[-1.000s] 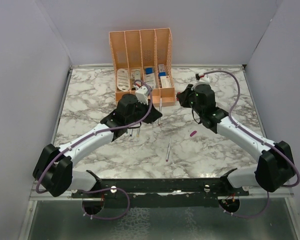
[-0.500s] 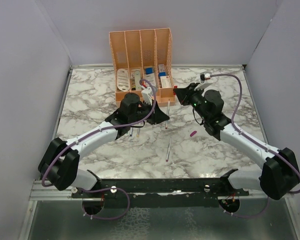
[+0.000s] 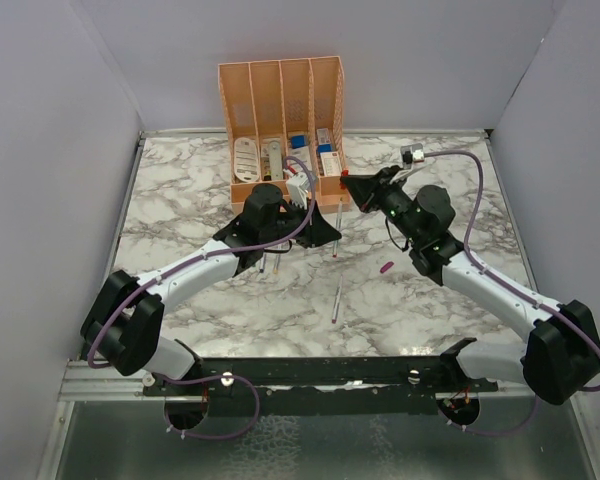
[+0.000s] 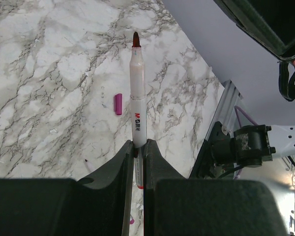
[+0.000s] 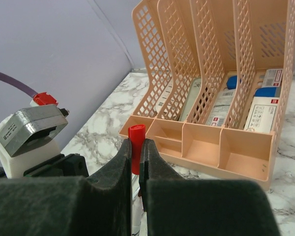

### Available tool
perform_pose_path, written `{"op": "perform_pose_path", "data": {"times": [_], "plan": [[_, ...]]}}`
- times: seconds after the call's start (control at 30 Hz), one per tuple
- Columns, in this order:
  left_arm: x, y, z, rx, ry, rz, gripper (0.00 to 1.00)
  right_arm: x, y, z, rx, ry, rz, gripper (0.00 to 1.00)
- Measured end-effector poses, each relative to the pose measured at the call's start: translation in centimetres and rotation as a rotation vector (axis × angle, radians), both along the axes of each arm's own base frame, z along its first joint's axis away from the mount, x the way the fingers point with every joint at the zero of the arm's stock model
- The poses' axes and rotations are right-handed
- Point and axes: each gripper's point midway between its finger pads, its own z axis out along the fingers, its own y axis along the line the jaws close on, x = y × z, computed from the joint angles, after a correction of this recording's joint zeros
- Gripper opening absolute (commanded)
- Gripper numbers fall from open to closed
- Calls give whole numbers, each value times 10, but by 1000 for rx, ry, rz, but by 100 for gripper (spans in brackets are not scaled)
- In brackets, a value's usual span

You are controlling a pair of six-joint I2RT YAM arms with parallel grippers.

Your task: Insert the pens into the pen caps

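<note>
My left gripper [image 3: 327,232] is shut on a grey-white pen [image 4: 137,98]. The pen's dark red tip [image 4: 135,37] points away from the wrist and is bare. My right gripper [image 5: 136,147] is shut on a red pen cap [image 5: 135,140] just in front of the peach organiser. From above, the red cap [image 3: 345,179] hangs a little beyond the held pen's [image 3: 338,226] tip, apart from it. A second pen [image 3: 336,298] lies loose on the marble. A magenta cap [image 3: 386,267] lies to its right, also visible from the left wrist [image 4: 118,103]. More pens [image 3: 264,264] peek out under the left arm.
The peach organiser [image 3: 282,80] stands at the back centre, holding white and blue items [image 5: 265,101]. Its low front compartments [image 5: 241,152] sit close beyond the right gripper. Grey walls close in both sides. The left wrist camera block [image 5: 29,132] is near the right fingers.
The left gripper carried the pen a little to the right. The right gripper swung left with the red cap until it hung near the pen's tip.
</note>
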Motion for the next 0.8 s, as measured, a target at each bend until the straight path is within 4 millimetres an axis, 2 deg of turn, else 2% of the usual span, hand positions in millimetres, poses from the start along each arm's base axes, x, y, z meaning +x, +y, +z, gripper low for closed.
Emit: {"op": "perform_pose_path", "data": {"times": [0.8], "plan": [[0, 0, 0, -2, 5, 2, 0, -9, 6, -15, -31, 13, 44, 1]]}}
